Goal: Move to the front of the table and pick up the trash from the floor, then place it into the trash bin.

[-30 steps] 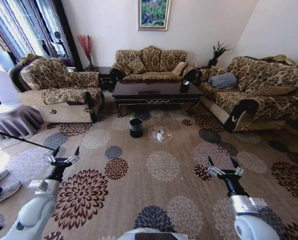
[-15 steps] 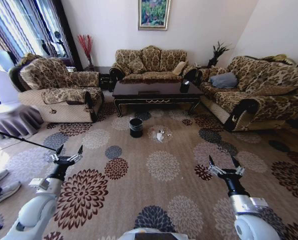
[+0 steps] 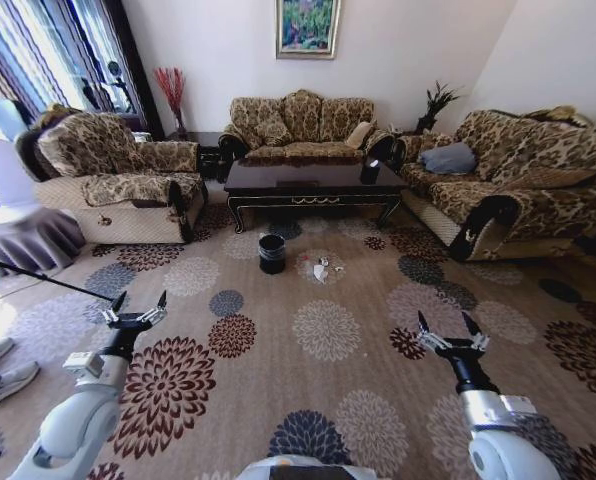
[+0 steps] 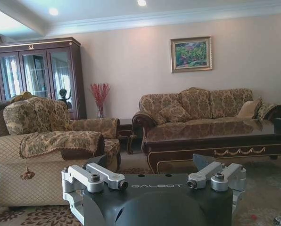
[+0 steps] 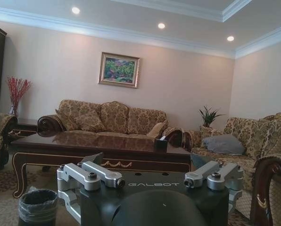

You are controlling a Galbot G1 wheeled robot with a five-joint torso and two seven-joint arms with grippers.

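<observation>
Head view: table (image 3: 313,184) stands at the far end of the floor (image 3: 328,390), in front of the middle sofa (image 3: 300,128), with an armchair (image 3: 113,180) to its left and a second sofa (image 3: 518,185) to its right. A small dark box (image 3: 369,171) sits on the table's right end.

Bin (image 3: 272,254) stands upright on the carpet just in front of the table's left half, liner folded over its rim. Trash (image 3: 321,270) lies on a pale medallion just right of the bin, near it but apart; white crumpled paper is plain, the smaller bits beside it too small to sort out.

Left gripper (image 3: 135,304) is held high over the carpet at lower left, jaws spread wide, nothing between them. Right gripper (image 3: 451,325) is held the same way at lower right, jaws also spread and empty. Both are well apart from bin and trash, pointing toward the table.

Left wrist view: gripper body in the foreground, table edge with gold ornament beyond it, armchair on one side, a glass-fronted cabinet (image 4: 37,75) and a vase of red stems (image 4: 100,98) behind, a framed picture (image 4: 191,53) on the wall.

Right wrist view: bin (image 5: 38,206) close beside the gripper body, table (image 5: 98,148) behind it, a potted plant (image 5: 208,117) in the corner between the two sofas
</observation>
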